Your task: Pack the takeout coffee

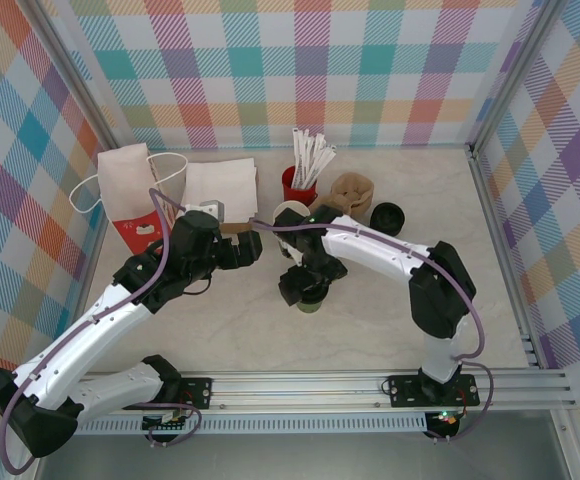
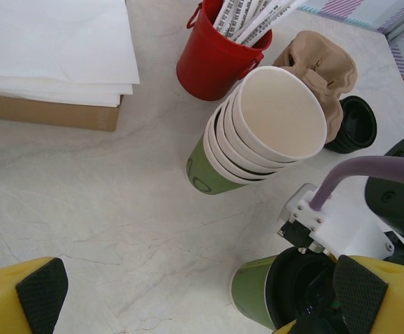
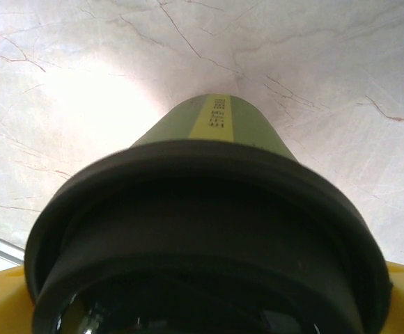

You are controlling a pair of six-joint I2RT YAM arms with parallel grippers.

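Now | lidded cup [image 3: 216, 136] upright | right tool [image 1: 307, 289] astride it, jaws wide

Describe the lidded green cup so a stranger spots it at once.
Start at the red cup of wrapped sticks at the back of the table. Come toward the near edge, past the stack of open green cups, to the single green cup beneath the right gripper. It alone wears a black lid.

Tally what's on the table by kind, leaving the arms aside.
Green cup stack: 1
Lidded green cup: 1
Black lid stack: 1
Red cup of sticks: 1
Brown cup carrier: 1
Paper bag: 1
White paper pile: 1
Total: 7
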